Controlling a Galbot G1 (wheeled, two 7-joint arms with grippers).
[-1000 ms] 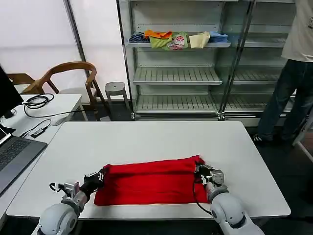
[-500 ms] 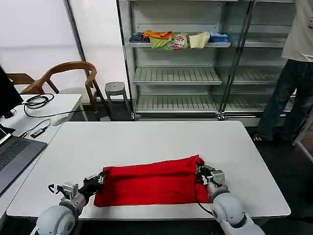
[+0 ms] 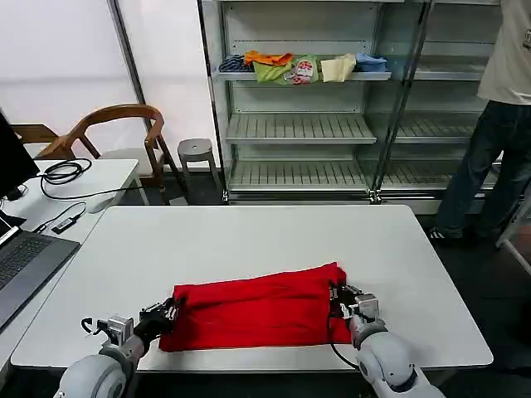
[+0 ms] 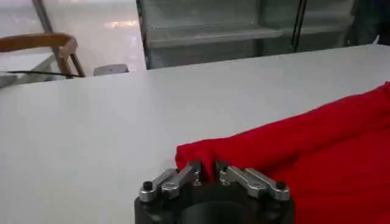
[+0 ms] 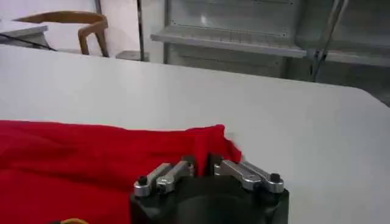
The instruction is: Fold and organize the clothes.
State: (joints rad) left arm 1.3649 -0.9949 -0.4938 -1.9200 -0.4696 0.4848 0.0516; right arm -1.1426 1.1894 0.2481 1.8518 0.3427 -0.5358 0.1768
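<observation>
- White table (image 3: 249, 240) up front, metal shelves (image 3: 300, 128) behind with small folded garments (image 3: 303, 66) on an upper shelf; wooden chair (image 3: 116, 124) and side desk with laptop (image 3: 25, 261) off to the robot's left.
- Red T-shirt (image 3: 253, 311) folded into a long band near the front edge of the table, plain side up, smooth apart from shallow creases, stretched between the two claws.
- Left gripper (image 3: 163, 313) low over the table at the shirt's left end, fingers (image 4: 194, 170) pinched nearly together on a raised fold of red cloth, seen close in the left wrist view (image 4: 206, 172).
- Shirt corner bunched into a small hump just ahead of that claw (image 4: 210, 152), rest of the cloth running away toward the other arm.
- Right gripper (image 3: 338, 298) at the shirt's right end, far corner, fingers (image 5: 186, 164) likewise closed down on a thin pleat of fabric, seen in the right wrist view (image 5: 201, 163).
- Red cloth (image 5: 79, 164) spread flat to one side of that claw, bare table on the other.
- Both claws level with each other, cloth held between them, table touching the shirt underneath.
</observation>
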